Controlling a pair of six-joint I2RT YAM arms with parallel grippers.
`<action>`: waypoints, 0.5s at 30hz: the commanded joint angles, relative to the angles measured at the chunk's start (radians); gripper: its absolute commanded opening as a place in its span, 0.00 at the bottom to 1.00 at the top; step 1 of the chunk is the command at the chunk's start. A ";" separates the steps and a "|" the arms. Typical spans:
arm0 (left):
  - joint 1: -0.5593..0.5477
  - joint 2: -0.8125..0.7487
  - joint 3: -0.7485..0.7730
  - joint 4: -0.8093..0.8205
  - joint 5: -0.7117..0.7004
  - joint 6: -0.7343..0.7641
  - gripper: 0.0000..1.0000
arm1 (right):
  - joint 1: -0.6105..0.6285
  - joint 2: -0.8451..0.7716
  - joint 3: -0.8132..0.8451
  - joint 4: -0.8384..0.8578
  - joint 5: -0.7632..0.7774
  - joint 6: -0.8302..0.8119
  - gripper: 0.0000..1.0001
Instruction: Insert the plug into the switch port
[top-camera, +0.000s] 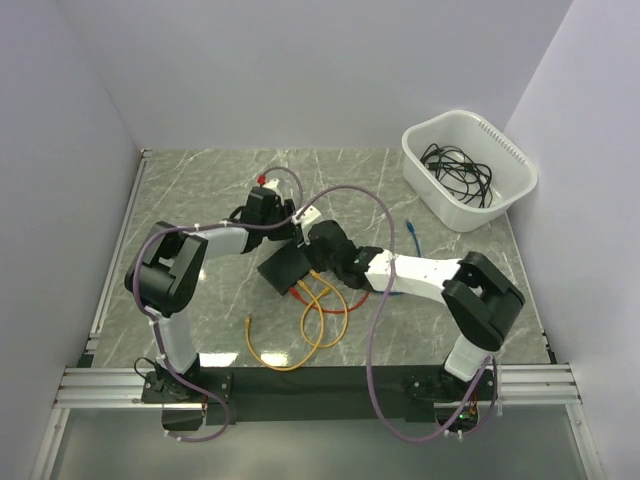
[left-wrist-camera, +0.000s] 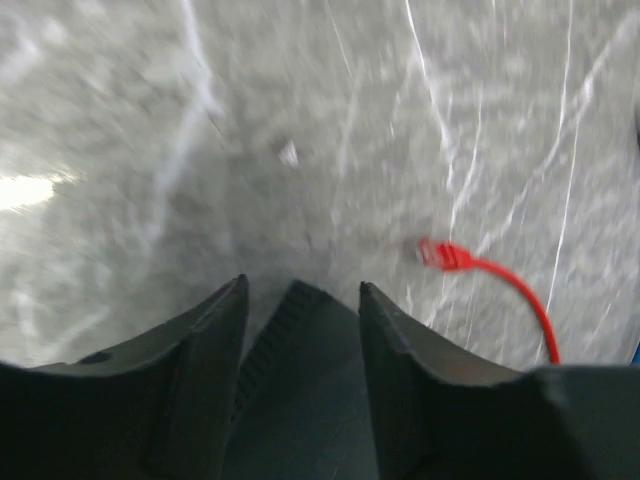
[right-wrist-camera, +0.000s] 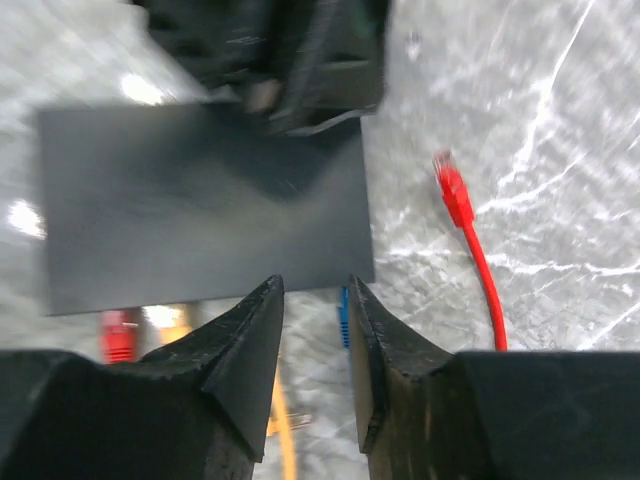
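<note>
1. Off the right-hand short edge of the switch (right-wrist-camera: 200, 210), as the right wrist view is showing it, the red plug (right-wrist-camera: 452, 190) is lying loose on the table (right-wrist-camera: 560, 120), near the box but not touching it.
2. Its long axis is running roughly parallel to that short edge. The nose is pointing away from the right gripper (right-wrist-camera: 313, 282), and the cable (right-wrist-camera: 485, 290) is trailing back toward it.
3. The right gripper is hovering at the switch's near long edge with its fingers narrowly apart and holding nothing. The red plug is sitting ahead of it and to its right.
4. The left gripper (left-wrist-camera: 302, 283) is standing wider and is also holding nothing. In its own view the red plug is lying ahead and to the right, side-on, with the nose pointing left.
5. A blue plug (right-wrist-camera: 343, 310) and a second red plug (right-wrist-camera: 118, 335) are showing along the switch's near long edge, so the ports are probably facing that side. I cannot tell whether either is seated.
6. Both grippers are sitting near the red plug, and I cannot tell which is nearer. The right one is looking along the plug's axis, so it is probably needing less wrist turn to pinch across the body.
</note>
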 joint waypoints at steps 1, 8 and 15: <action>0.029 -0.046 0.102 -0.171 -0.066 -0.022 0.56 | 0.017 -0.079 0.014 0.052 0.069 0.050 0.41; 0.041 -0.262 -0.003 -0.227 -0.235 -0.077 0.74 | 0.017 -0.073 0.067 -0.009 0.095 0.131 0.50; 0.038 -0.566 -0.310 -0.213 -0.284 -0.148 0.99 | 0.012 -0.022 0.101 -0.030 0.097 0.221 0.65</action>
